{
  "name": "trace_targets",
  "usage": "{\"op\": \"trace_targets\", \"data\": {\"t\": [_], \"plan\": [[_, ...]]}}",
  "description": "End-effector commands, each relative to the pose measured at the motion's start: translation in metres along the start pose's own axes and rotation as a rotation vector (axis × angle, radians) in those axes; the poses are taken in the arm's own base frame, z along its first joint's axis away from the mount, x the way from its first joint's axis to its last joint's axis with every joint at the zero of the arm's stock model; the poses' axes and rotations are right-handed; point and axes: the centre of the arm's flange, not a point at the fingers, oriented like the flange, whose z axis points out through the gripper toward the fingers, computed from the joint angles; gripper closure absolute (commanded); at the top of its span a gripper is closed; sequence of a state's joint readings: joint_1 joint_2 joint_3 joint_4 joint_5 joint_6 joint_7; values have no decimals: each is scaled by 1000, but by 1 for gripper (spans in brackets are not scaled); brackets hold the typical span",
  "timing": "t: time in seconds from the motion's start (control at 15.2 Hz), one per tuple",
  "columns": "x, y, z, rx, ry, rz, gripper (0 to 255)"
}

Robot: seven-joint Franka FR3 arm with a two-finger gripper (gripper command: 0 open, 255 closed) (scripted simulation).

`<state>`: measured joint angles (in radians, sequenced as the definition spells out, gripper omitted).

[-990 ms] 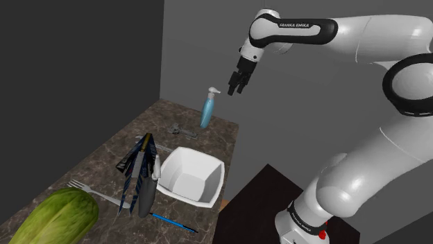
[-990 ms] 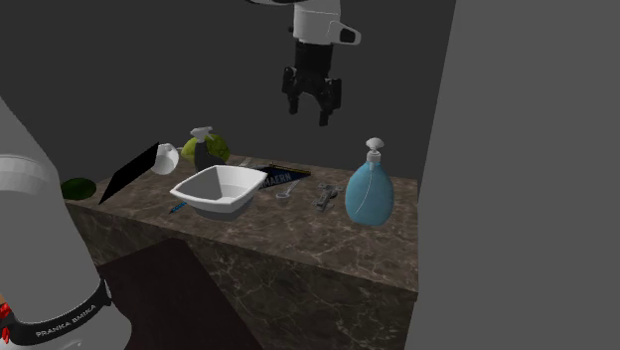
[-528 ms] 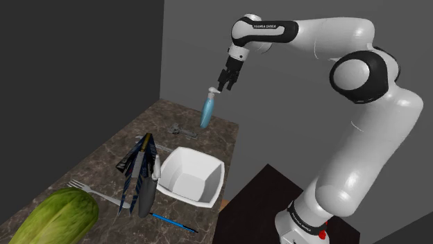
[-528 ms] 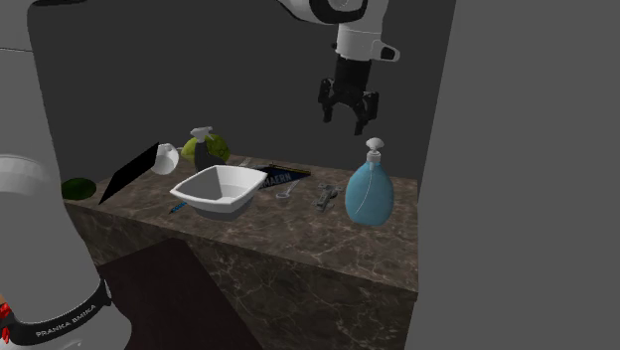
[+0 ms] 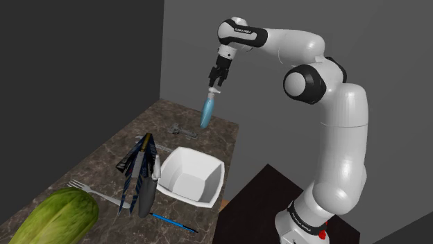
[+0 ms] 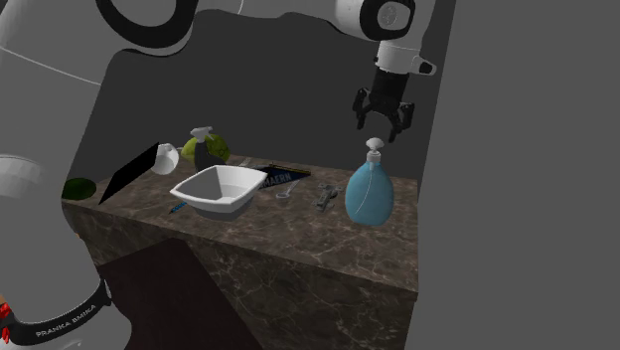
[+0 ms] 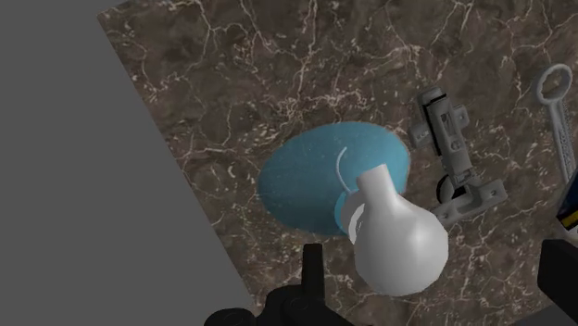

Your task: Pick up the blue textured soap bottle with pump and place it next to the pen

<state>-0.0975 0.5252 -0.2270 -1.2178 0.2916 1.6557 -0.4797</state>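
Note:
The blue soap bottle [image 5: 206, 112] [image 6: 367, 195] stands upright at the far end of the dark marble counter, close to the grey wall. It has a white pump top [image 7: 398, 238] and a flattened blue body [image 7: 315, 176]. My gripper [image 5: 216, 82] [image 6: 384, 123] [image 7: 435, 257] hangs open just above the pump, and its fingers [image 7: 313, 267] stand wide apart and touch nothing. The blue pen [image 5: 173, 222] [image 6: 178, 208] lies near the counter's front end, beside the white bowl.
A white bowl [image 5: 191, 174] [image 6: 220, 189] sits mid-counter. A metal tool [image 7: 452, 157] [image 5: 182, 130] lies close beside the bottle. Further along are a dark booklet [image 5: 137, 156], a spray bottle [image 6: 205, 147], a fork [image 5: 91, 191] and a green lettuce [image 5: 53, 218]. The counter edge [image 6: 328, 263] drops off.
The arm has swung toward the shoulder view's left and lowered. The gripper went from off to the bottle's side to directly over the pump and stayed open. The bottle has not moved.

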Motion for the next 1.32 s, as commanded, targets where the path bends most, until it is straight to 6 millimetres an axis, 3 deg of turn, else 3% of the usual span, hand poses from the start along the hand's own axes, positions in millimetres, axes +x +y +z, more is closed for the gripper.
{"op": "trace_targets", "data": {"t": [0.0,0.4,0.92,0.99,1.25], "plan": [[6,5,8,2,-1,-2,0],[6,4,43,2,-1,-2,0],[6,4,43,2,-1,-2,0],[6,4,43,2,-1,-2,255],[6,4,43,2,-1,-2,255]]}}
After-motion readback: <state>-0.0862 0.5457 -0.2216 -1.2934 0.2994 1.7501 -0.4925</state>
